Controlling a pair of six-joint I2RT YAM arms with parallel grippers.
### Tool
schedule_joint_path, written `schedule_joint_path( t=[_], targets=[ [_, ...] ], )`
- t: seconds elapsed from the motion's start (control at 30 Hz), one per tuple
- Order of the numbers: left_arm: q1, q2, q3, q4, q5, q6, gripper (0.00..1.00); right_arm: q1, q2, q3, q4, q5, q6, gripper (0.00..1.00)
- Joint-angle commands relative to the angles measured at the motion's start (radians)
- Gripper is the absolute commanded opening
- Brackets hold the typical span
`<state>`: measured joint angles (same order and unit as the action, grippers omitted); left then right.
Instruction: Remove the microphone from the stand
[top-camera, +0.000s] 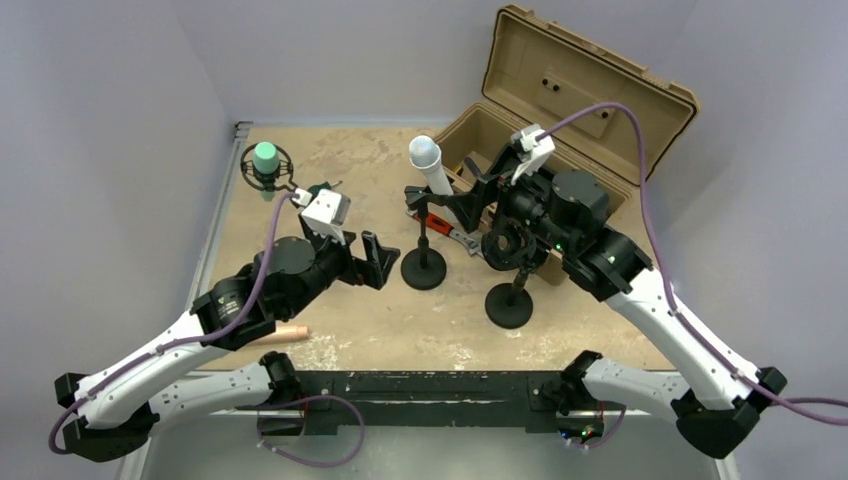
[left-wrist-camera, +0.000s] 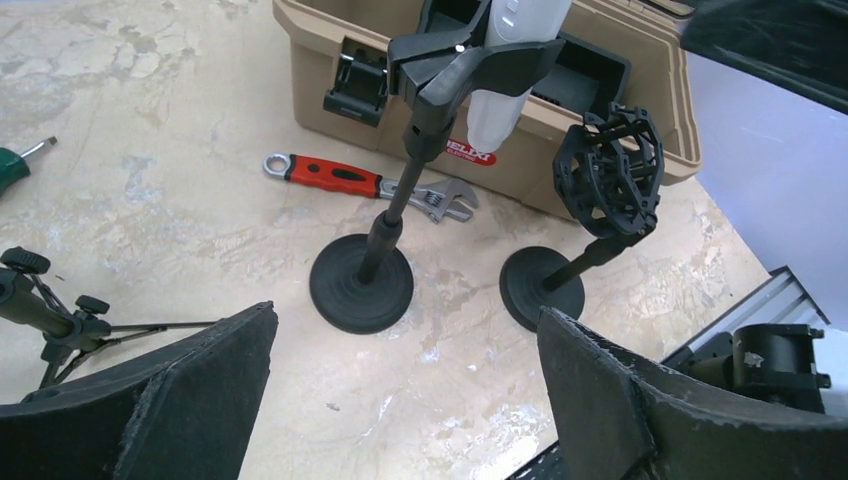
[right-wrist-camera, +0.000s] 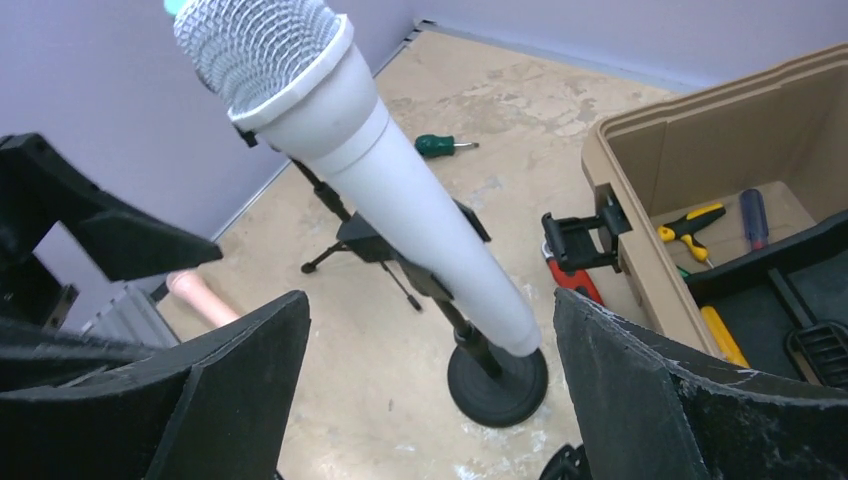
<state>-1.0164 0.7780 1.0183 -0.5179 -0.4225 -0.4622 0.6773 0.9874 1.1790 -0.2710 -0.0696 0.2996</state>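
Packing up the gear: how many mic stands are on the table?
3: a round-base stand holding the white microphone, centre; a second stand beside it, cradle empty; a tripod stand far left. More may be hidden.

Lab cell: plain walls (top-camera: 120, 100), worn tabletop (top-camera: 350, 170)

Left pincer (left-wrist-camera: 407, 315) spread wide, aimed rightward, right pincer (right-wrist-camera: 430, 300) spread wide, aimed leftward

The table (left-wrist-camera: 150, 120) carries a tan case (left-wrist-camera: 330, 40), microphone stand (left-wrist-camera: 361, 285), shock-mount stand (left-wrist-camera: 541, 288), wrench (left-wrist-camera: 340, 178), screwdriver (left-wrist-camera: 15, 163).
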Motion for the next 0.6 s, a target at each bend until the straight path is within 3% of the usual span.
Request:
schedule_joint_path(
  t=[0.0, 0.17, 0.27, 0.43, 0.57],
  targets=[
    [0.004, -0.036, -0.039, 0.002, 0.036, -0.037, 1.00, 0.061, 0.055, 0.112, 0.068, 0.130, -0.053, 0.90],
    [0.005, -0.055, -0.094, 0.056, 0.075, -0.057, 1.00, 0.254, 0.123, 0.184, 0.022, 0.539, -0.073, 0.90],
    [0.006, -0.054, -0.113, 0.074, 0.096, -0.059, 1.00, 0.332, 0.172, 0.223, 0.003, 0.739, -0.080, 0.81],
    [0.005, -0.055, -0.119, 0.065, 0.110, -0.060, 1.00, 0.456, 0.244, 0.245, 0.080, 0.969, -0.174, 0.78],
    [0.004, -0.065, -0.121, 0.062, 0.106, -0.059, 1.00, 0.490, 0.314, 0.269, 0.126, 1.043, -0.260, 0.78]
  ],
)
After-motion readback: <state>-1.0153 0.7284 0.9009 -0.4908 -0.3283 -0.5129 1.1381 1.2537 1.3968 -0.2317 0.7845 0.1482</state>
